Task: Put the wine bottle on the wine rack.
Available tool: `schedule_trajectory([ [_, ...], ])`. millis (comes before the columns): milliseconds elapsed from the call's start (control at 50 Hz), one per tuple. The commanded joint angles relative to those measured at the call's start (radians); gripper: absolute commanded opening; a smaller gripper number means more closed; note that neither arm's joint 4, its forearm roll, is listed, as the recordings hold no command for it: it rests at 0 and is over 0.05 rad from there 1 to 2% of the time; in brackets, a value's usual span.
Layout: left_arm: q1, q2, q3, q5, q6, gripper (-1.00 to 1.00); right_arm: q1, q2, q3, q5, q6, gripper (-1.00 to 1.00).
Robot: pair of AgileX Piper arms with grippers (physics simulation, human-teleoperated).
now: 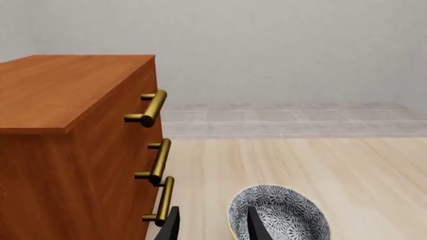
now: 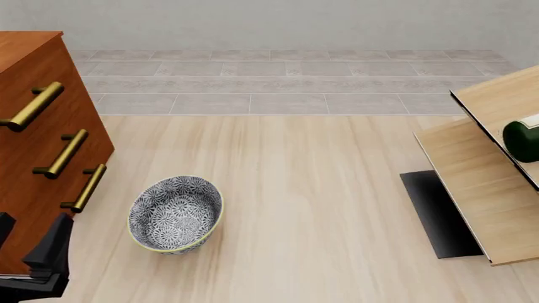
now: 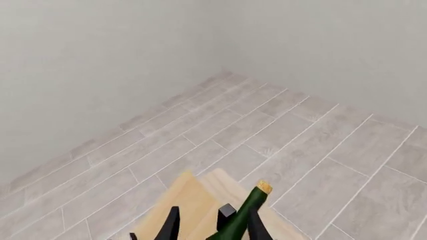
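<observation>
Right gripper (image 3: 210, 225) sits over the wine rack (image 2: 484, 183), its dark fingers (image 3: 172, 222) set apart on either side of the wine bottle (image 3: 243, 217) (contact cannot be told). Bottle lies on the slanted panels, neck pointing away from the wrist. Left gripper (image 1: 210, 225), open and empty, hovers near the bowl (image 2: 175, 213), well apart.

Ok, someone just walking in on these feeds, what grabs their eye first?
Probably the reddish-brown cabinet with brass handles filling the front view's left edge, with the patterned blue-and-white bowl on the table beside it. Then, at the right edge, the pale wooden wine rack with the green wine bottle lying on its panels; the right wrist view shows its corked neck beside the right tool.
</observation>
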Motion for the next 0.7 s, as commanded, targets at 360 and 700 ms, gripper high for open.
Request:
schedule_trajectory([
  [360, -0.007, -0.015, -0.001, 0.004, 0.021, 1.00, 0.087, -0.145, 0.080, 0.023, -0.061, 1.00],
  [700, -0.013, -0.029, -0.004, 0.018, 0.033, 1.00, 0.172, -0.233, 0.128, 0.045, -0.125, 1.00],
])
